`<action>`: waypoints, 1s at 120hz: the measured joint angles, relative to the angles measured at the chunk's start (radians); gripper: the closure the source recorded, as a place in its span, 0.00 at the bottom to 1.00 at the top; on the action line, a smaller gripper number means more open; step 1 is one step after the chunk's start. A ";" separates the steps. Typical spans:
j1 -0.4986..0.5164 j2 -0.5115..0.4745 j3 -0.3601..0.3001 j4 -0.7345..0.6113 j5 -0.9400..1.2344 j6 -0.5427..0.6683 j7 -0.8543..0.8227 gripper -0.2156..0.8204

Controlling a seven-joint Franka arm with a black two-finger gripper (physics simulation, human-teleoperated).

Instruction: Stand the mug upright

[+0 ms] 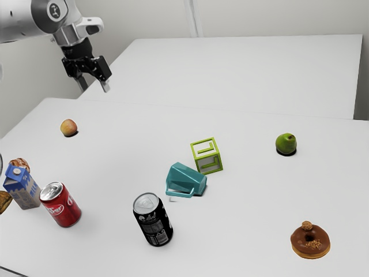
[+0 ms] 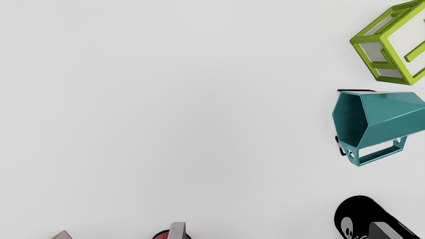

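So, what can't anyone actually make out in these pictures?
- Brown food: cut off by the exterior view's left edge.
- Pastry: partly behind the milk carton, exterior view.
- Mug: closed end cut off by the wrist view's edge.
- Red can: mostly cut off by the wrist view's edge, partly behind an end effector finger.
- Black can: fine print too small, exterior view.

White, smooth, rounded arm [image 1: 23, 22]; round dark grey cap [image 1: 55, 11] with pale marking. Light grey wrist section [image 1: 68, 34]. Black, blocky hand [image 1: 81, 62], small light specks. Jaws have grey, flat-ended fingers [image 2: 176, 231].
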 joint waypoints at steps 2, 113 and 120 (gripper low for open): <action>0.000 0.000 0.000 0.000 -0.001 0.001 0.001 0.21; -0.015 0.028 0.039 -0.601 -0.765 0.178 0.079 0.21; -0.029 0.025 0.025 -0.622 -0.801 0.205 0.087 0.21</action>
